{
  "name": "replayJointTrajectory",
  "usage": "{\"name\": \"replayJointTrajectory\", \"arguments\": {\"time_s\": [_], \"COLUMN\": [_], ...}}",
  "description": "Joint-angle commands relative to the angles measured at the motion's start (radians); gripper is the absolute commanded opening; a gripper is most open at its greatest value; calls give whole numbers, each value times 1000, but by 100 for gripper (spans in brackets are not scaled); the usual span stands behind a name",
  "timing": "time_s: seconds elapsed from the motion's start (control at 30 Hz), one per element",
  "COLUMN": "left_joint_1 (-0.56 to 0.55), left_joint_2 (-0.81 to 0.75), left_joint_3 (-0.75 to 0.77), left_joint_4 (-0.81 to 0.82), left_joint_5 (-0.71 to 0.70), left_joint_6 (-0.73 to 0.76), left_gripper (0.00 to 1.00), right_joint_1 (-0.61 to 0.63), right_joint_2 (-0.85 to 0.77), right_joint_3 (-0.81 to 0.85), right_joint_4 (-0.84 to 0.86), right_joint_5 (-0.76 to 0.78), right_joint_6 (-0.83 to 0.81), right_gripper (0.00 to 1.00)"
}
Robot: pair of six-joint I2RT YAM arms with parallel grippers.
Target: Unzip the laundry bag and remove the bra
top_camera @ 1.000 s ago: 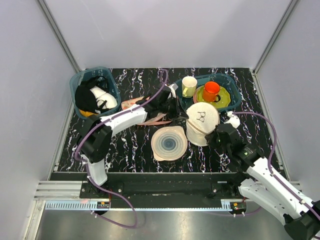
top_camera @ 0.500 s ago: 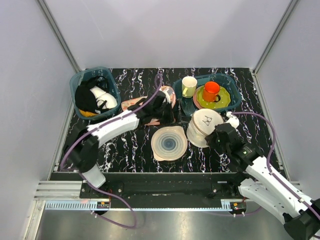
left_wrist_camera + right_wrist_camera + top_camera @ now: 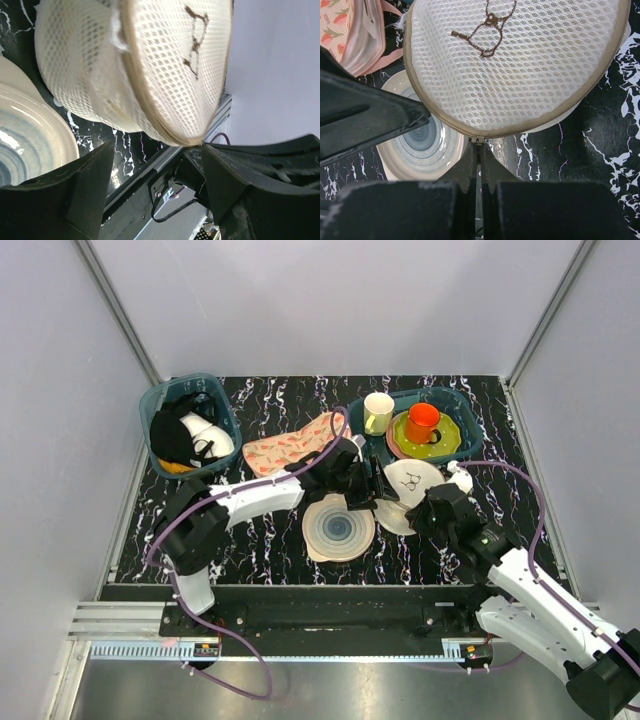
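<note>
I have the bag [image 3: 408,483] on the tabletop [image 3: 260,530], just right of the ringed plate [image 3: 338,527] and in front of the teal tray [image 3: 470,430]. It is tipped up, so its flat face with the line drawing shows to the top camera. My right tool [image 3: 479,150] is clenched on the zip pull [image 3: 479,140] at the bag's near rim, fingers pressed together, while my left tool [image 3: 156,152] is released, its jaws spread wide just beside the bag's left side. The pink carrot cloth [image 3: 290,445] lies behind that arm.
</note>
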Motion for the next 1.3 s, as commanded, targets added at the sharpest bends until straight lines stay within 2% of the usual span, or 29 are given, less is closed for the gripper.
{"name": "replayJointTrajectory", "arguments": {"time_s": [0.0,0.1,0.2,0.23,0.27,0.5,0.67,0.77,0.93,1.13,1.2,1.23,1.27], "left_joint_1": [3,2,5,9,12,112,183,204,209,151,118,112,112], "left_joint_2": [45,91,134,140,146,42,11,33,117,269,291,297,286], "left_joint_3": [74,129,201,224,230,149,137,183,314,538,598,615,618], "left_joint_4": [82,82,33,22,13,-71,-128,-181,-271,-304,-373,-387,-396], "left_joint_5": [-8,9,18,28,32,44,83,74,37,111,98,103,113], "left_joint_6": [-58,-27,19,31,37,126,238,294,367,395,441,450,453], "left_gripper": [72,70,58,25,0,0,0,0,0,0,12,25,48], "right_joint_1": [-7,-5,-5,-5,-5,-7,-14,-45,-96,-94,-94,-94,-94], "right_joint_2": [0,-14,-28,-28,-34,-60,3,55,39,15,5,-9,-17], "right_joint_3": [8,4,5,7,10,5,19,24,114,169,169,166,165], "right_joint_4": [27,27,18,7,4,-31,7,27,21,-63,-86,-90,-94], "right_joint_5": [-9,-13,-13,-12,-13,33,39,60,-21,-79,-89,-92,-95], "right_joint_6": [-9,0,-4,-4,-4,-10,-50,-90,-167,-149,-133,-127,-122], "right_gripper": [0,0,0,0,0,0,0,0,0,0,0,0,0]}}
